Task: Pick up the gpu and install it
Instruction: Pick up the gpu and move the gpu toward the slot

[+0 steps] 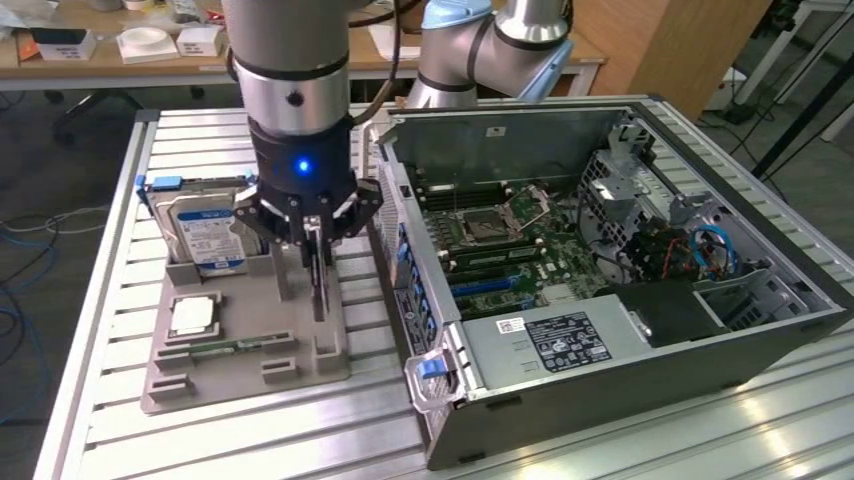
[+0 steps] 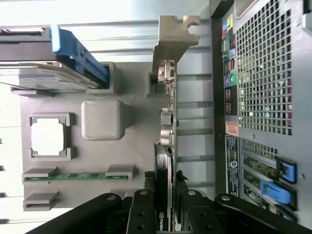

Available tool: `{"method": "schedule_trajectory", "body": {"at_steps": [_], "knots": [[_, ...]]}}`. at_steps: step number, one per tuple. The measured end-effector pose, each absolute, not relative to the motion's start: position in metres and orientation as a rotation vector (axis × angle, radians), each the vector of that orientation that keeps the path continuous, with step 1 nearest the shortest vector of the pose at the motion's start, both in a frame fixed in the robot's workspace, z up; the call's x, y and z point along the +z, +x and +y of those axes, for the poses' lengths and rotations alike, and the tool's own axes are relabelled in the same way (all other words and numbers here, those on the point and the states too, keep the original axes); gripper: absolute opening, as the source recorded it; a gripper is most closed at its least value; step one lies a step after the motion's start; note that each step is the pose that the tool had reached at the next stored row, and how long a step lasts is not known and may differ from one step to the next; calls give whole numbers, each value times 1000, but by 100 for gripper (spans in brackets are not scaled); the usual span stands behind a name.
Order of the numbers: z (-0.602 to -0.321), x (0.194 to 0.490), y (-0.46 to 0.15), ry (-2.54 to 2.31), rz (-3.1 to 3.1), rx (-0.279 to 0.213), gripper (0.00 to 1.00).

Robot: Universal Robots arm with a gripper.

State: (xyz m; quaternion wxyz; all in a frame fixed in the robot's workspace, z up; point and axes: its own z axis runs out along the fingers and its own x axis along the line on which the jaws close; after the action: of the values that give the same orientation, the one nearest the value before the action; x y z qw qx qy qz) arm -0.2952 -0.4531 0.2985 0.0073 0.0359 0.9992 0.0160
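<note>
A slatted metal table (image 1: 200, 440) carries an open computer case (image 1: 667, 370) lying on its side, its power supply wearing a black-and-white label (image 1: 567, 340) whose print is too small to read. Beside the case's rear panel sits a grey holder tray (image 1: 247, 385). The arm (image 1: 294, 70) reaches straight down over it. A hard drive (image 1: 200, 235) with a blue-and-white label stands at the tray's far end. The gpu (image 2: 168, 122) hangs long edge down above the tray's slot, its long axis parallel to the case's rear panel and its silver bracket (image 2: 170, 39) pointing toward the hard-drive end. The gripper (image 1: 314, 245) clamps the card, fingers (image 2: 141, 214) pressed to both faces near the end opposite the bracket, where a logo seems to read "nVIDIA". A square processor chip (image 2: 47, 137) and a narrow green memory stick (image 2: 73, 176) lie in their own pockets.
</note>
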Motion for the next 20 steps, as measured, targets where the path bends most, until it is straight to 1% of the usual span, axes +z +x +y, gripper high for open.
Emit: {"method": "schedule_trajectory", "body": {"at_steps": [20], "knots": [[-453,389,-296,112,3125,50,26]]}}
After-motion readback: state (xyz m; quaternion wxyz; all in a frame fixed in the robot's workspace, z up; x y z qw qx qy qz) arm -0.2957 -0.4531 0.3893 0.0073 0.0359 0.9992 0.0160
